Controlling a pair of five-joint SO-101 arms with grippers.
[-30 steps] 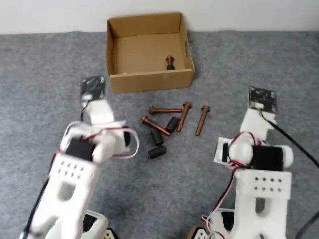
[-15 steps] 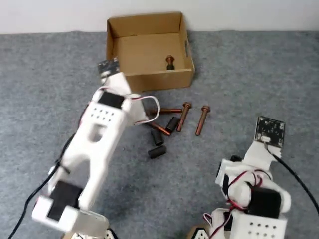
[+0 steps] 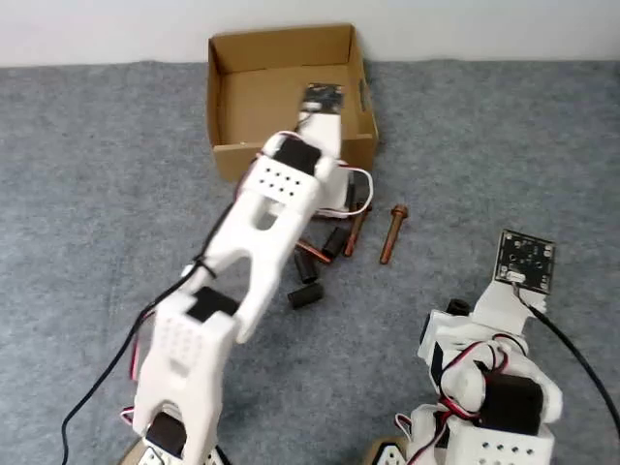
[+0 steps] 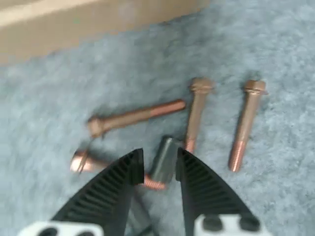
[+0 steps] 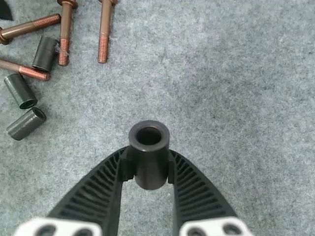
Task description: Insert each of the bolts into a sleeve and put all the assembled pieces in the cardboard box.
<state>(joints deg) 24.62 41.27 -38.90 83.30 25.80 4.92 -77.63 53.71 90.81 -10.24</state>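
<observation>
Now: left hand (image 4: 157, 157) open above loose bolts (image 4: 135, 114) near cardboard box (image 3: 232, 160); right hand (image 5: 147, 160) grips sleeve (image 5: 148, 142), well apart from it.

Sleeve (image 5: 148, 156) upright in right claw (image 5: 146, 167)
</observation>
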